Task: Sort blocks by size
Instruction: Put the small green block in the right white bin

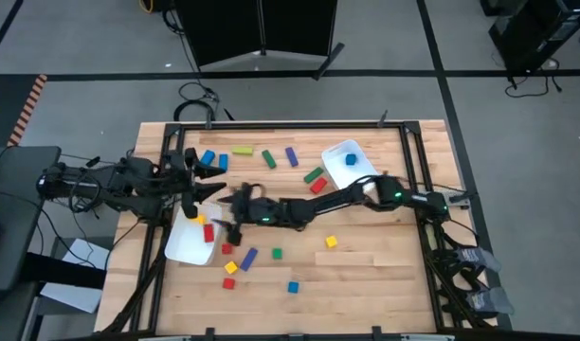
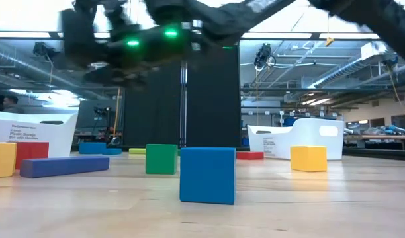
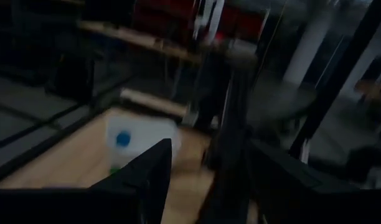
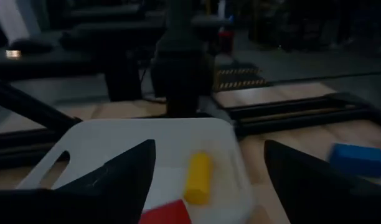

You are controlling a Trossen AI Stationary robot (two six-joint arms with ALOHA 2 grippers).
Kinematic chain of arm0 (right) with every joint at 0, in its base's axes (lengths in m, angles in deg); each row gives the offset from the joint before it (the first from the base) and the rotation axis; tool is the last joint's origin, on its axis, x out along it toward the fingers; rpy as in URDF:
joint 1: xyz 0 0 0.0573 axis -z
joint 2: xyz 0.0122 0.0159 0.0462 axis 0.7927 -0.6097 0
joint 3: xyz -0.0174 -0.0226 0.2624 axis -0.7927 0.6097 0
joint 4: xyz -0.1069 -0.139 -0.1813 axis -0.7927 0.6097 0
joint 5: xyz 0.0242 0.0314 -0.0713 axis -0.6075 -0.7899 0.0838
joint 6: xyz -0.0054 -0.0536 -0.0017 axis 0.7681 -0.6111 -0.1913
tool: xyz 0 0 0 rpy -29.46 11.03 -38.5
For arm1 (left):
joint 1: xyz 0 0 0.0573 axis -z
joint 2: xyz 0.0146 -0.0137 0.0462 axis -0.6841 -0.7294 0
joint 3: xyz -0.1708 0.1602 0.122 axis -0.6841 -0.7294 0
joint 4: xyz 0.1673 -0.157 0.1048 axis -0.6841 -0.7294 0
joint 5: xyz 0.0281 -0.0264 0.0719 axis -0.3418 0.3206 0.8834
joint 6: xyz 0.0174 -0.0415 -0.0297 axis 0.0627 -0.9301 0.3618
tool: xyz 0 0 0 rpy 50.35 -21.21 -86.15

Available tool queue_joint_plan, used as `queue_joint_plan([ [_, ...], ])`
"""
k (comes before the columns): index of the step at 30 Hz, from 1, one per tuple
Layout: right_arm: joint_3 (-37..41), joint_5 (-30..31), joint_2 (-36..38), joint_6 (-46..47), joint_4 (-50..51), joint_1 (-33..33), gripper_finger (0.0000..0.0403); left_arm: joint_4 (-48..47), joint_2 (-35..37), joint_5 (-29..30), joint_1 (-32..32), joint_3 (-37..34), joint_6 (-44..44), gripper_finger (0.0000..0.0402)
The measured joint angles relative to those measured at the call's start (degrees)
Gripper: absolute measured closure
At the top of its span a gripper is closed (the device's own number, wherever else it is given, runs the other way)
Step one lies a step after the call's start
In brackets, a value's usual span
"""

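Observation:
Several small wooden blocks lie flat on the wooden table: a blue cube [image 2: 207,174], a green cube [image 2: 161,158], a yellow cube [image 2: 308,158] and a purple bar [image 1: 248,258] among them. The left white tray [image 1: 181,244] holds a yellow bar [image 4: 198,177] and a red block [image 4: 167,213]. The right white tray [image 1: 339,152] holds a blue block [image 1: 351,160]. My right gripper [image 4: 209,149] is open and empty above the left tray's right rim [image 1: 224,218]. My left gripper [image 3: 209,149] is open and empty near the left tray's far end [image 1: 207,183].
Loose blocks lie along the far side, such as a purple one [image 1: 291,156] and a green one [image 1: 269,159], and near the front, such as a blue one [image 1: 293,286]. My right arm [image 1: 347,199] stretches across the table's middle. A black frame [image 1: 418,161] borders the table.

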Motion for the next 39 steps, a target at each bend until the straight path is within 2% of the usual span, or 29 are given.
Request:
queue_joint_plan([
  [4,23.4,5.3,12.8,-2.0,-13.0,-0.5,0.0117,-7.7,-3.8,0.0,0.1,0.0,-0.1,0.0188],
  [7,36.8,9.6,23.5,-3.7,-14.9,-1.6,0.0122,-7.9,-11.7,-0.2,0.1,0.0,-0.2,0.0188],
  [11,50.2,12.2,35.9,-4.3,-14.3,-3.6,0.0122,-4.1,-26.1,-4.0,0.1,0.2,-0.2,0.0188],
  [16,61.6,18.1,51.0,-7.6,-14.8,-7.2,0.0118,2.1,-43.8,-8.9,1.5,3.3,1.1,0.0188],
  [21,68.9,25.0,63.4,-9.9,-14.8,-11.1,0.0119,5.8,-55.5,-11.6,5.6,7.8,3.7,0.0185],
  [25,72.0,27.3,69.1,-10.8,-14.2,-13.3,0.0118,5.5,-60.6,-10.9,8.1,10.5,4.5,0.0160],
  [33,72.9,27.8,70.9,-13.4,-14.2,-14.3,0.0121,7.5,-64.4,-9.6,10.8,11.5,0.3,0.0074],
  [36,72.9,27.8,70.8,-14.5,-13.4,-14.3,0.0122,9.5,-67.5,-9.5,11.3,11.5,-1.8,0.0062],
  [39,72.9,27.8,71.1,-15.4,-13.2,-14.3,0.0122,11.7,-70.5,-8.8,11.7,11.6,-4.3,0.0068],
])
